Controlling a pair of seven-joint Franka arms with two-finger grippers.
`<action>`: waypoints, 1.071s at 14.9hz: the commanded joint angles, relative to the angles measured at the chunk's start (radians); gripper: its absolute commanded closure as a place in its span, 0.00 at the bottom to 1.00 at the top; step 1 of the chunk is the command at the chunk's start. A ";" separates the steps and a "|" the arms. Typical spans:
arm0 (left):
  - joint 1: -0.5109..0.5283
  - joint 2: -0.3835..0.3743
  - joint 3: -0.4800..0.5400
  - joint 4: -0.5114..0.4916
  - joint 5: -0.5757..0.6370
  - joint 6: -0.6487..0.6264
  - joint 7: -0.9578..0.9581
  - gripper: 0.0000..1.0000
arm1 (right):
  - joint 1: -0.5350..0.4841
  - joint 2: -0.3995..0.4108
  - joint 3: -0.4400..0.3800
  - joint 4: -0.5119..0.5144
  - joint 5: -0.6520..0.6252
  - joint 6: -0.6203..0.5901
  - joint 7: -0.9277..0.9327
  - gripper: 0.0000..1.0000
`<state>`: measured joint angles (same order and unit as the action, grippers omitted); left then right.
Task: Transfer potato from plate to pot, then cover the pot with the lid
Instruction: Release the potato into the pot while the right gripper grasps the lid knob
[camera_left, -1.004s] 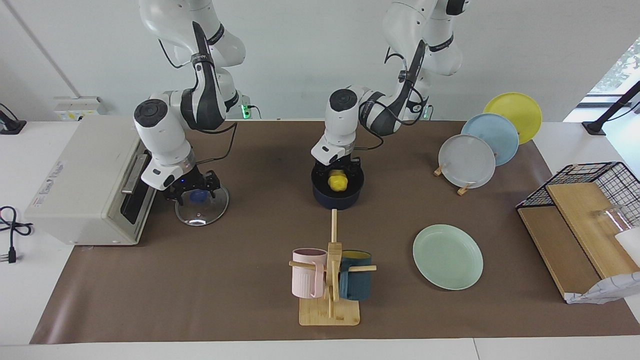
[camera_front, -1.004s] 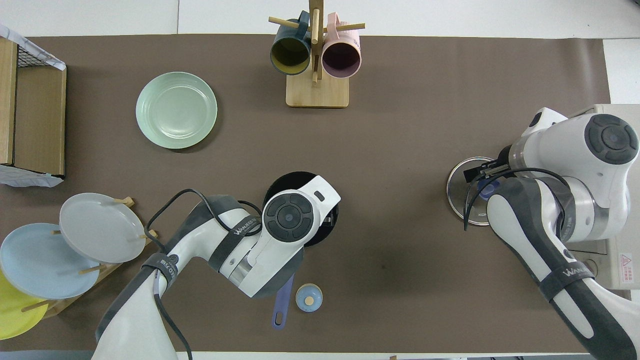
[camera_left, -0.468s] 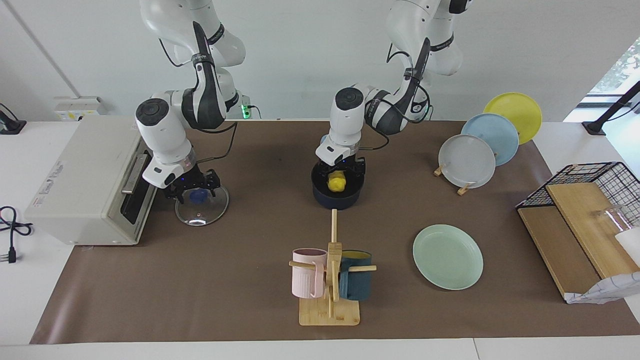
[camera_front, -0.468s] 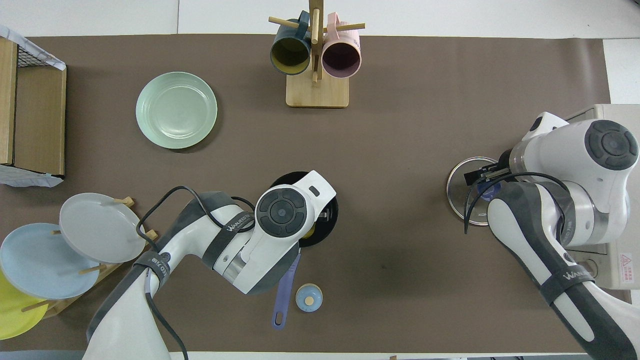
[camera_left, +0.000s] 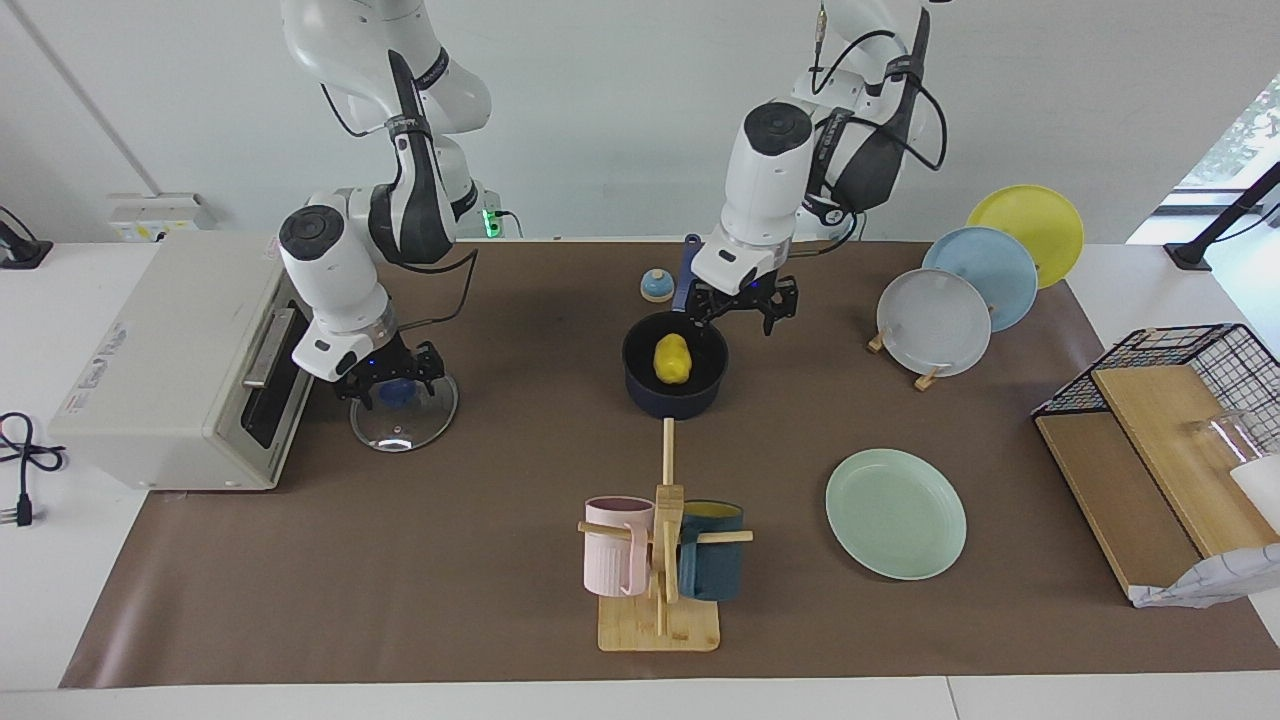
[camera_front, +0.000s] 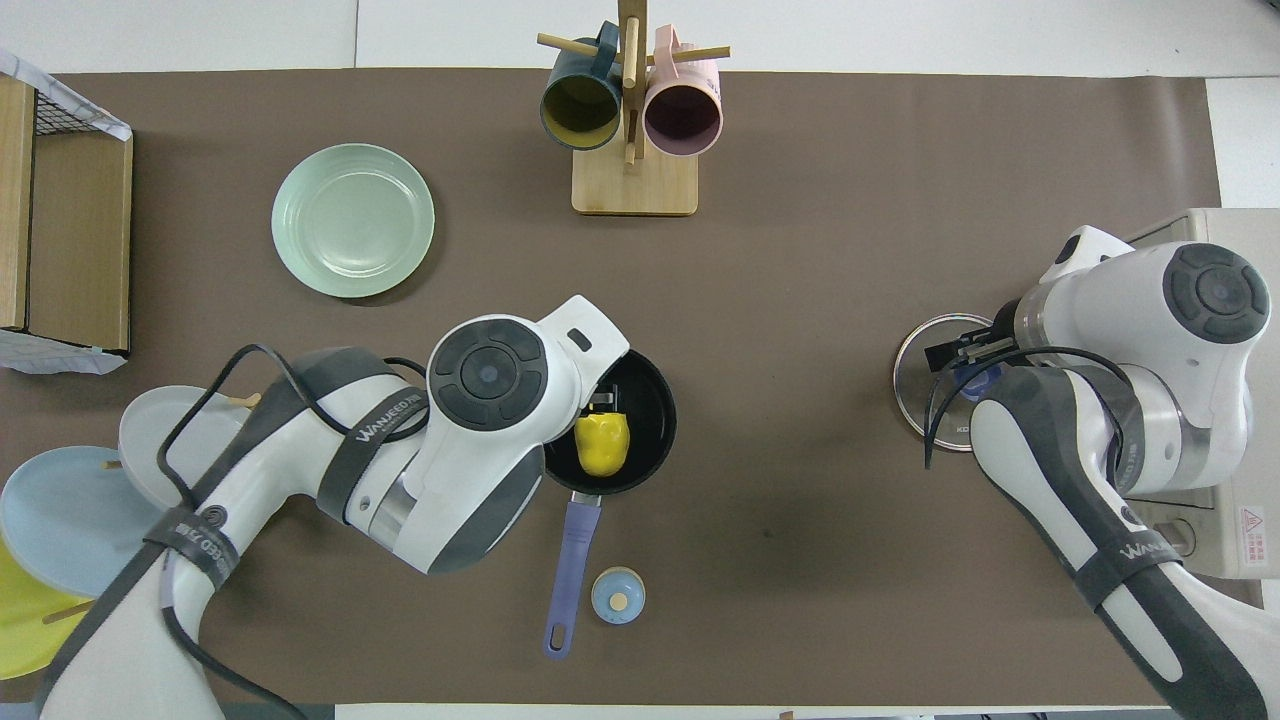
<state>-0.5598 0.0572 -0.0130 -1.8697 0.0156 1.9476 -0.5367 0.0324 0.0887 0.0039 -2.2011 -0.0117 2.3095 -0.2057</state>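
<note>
Lid (camera_left: 404, 412) is likely glass — rigid, fragile, slick — so its blue knob (camera_left: 397, 392) is the hold; facing, the right gripper (camera_left: 386, 377) straddles it, jaws apart. The left gripper (camera_left: 742, 303) hangs spread above the pot (camera_left: 674, 372) holding the potato (camera_left: 672, 359).

Overhead — potato (camera_front: 602, 444) in pot (camera_front: 652, 398), lid (camera_front: 925, 385) flat beside the toaster oven (camera_front: 1235, 540), plate (camera_front: 353, 220) bare.

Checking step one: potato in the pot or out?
In. The potato lies inside the pot; the plate is bare, and the left gripper is off it.

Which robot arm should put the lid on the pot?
The right one, most likely. Its right gripper is down at the lid knob, while the left gripper hangs open over the pot, where the potato sits.
</note>
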 joint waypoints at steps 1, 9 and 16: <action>0.125 -0.034 -0.001 0.085 -0.011 -0.117 0.117 0.00 | -0.016 -0.015 0.005 -0.051 0.022 0.053 -0.037 0.00; 0.411 -0.131 0.002 0.162 -0.005 -0.275 0.492 0.00 | -0.052 -0.015 0.004 -0.078 0.022 0.064 -0.106 0.00; 0.434 -0.077 0.002 0.351 0.021 -0.515 0.524 0.00 | -0.059 -0.023 0.004 -0.095 0.022 0.057 -0.107 0.00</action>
<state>-0.1354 -0.0643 -0.0011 -1.5910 0.0190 1.5052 -0.0292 -0.0177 0.0884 0.0022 -2.2687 -0.0117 2.3505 -0.2841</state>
